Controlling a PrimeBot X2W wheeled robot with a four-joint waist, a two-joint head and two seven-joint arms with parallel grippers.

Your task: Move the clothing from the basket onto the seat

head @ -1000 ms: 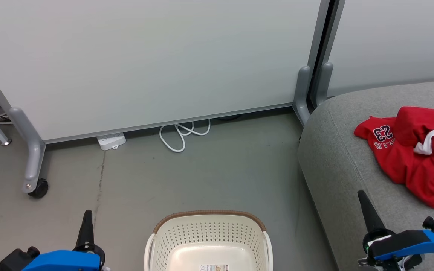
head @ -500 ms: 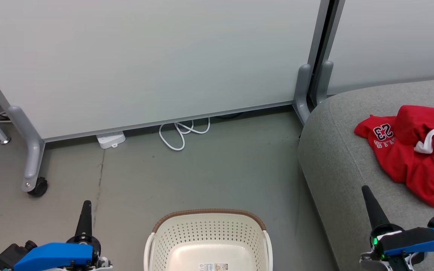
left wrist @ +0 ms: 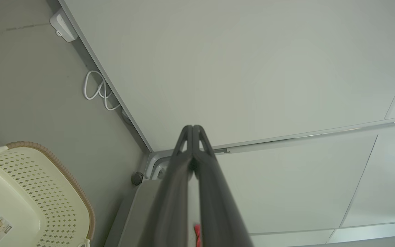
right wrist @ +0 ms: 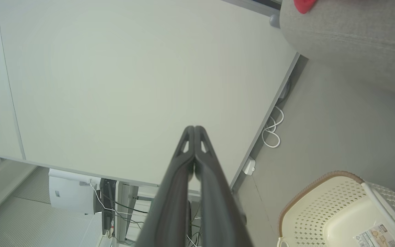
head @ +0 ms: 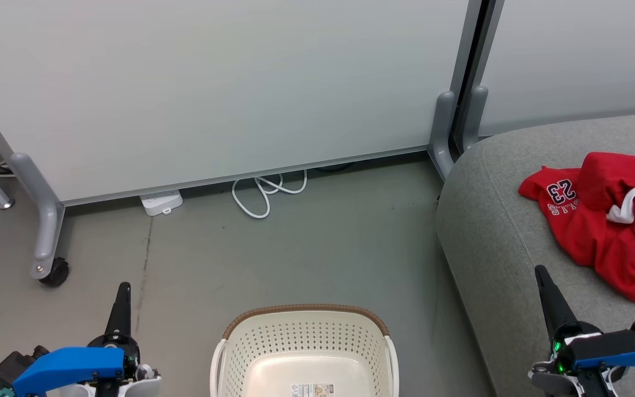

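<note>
On the seat (head: pixel 494 231) lies the clothing (head: pixel 604 220); basket (head: pixel 306 342) empty.

Both arms creeping forward — the left gripper (head: pixel 123 292) has slid up the head view and a shade to the left, the right gripper (head: pixel 543 275) has drifted up and to the right over the seat (head: pixel 494 231), so the two stand wider apart — and the camera itself has tipped slightly down.

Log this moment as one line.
clothing: piled on seat | basket: on floor, visible part empty | left jaws: shut, empty | right jaws: shut, empty | task: not done
</note>
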